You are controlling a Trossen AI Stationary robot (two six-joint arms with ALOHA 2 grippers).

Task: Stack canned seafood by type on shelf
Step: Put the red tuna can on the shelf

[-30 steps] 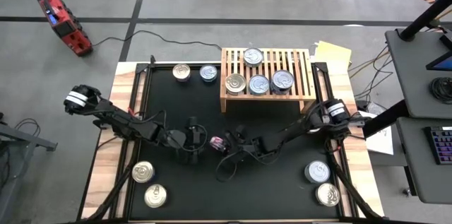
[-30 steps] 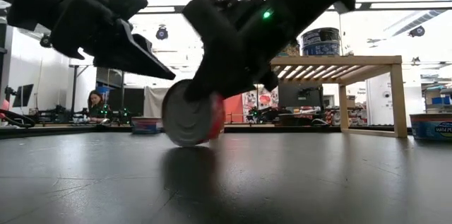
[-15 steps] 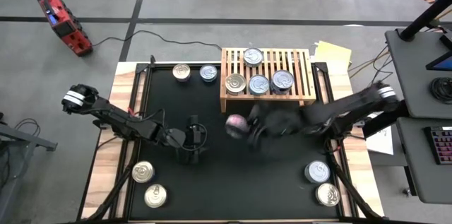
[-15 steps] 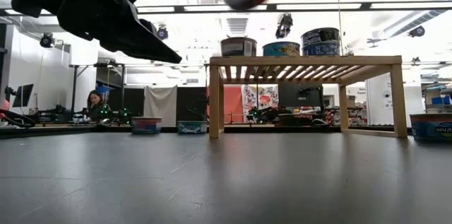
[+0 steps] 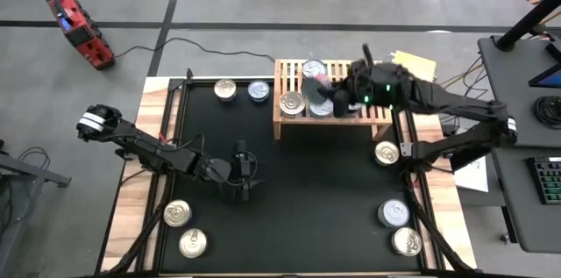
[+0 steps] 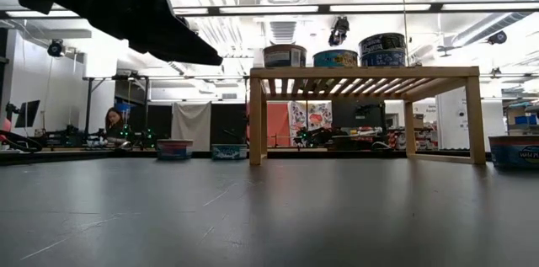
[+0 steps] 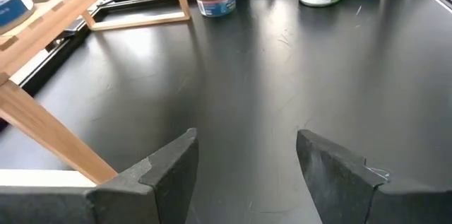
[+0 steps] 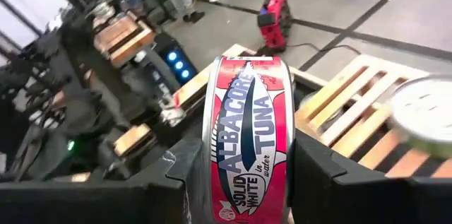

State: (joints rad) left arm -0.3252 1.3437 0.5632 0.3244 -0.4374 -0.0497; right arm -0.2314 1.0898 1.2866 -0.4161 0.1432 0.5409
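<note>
The right gripper [image 5: 326, 96] grasps a red can [image 8: 247, 136] on edge, above the shelf [image 5: 379, 74]. The left gripper [image 7: 244, 171] waits released, a little left of centre.

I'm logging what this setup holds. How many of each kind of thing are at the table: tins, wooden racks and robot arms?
Tins: 14, counting the red tin in the right gripper
Wooden shelf: 1
Robot arms: 2, the left arm and the right arm
Total: 17
</note>
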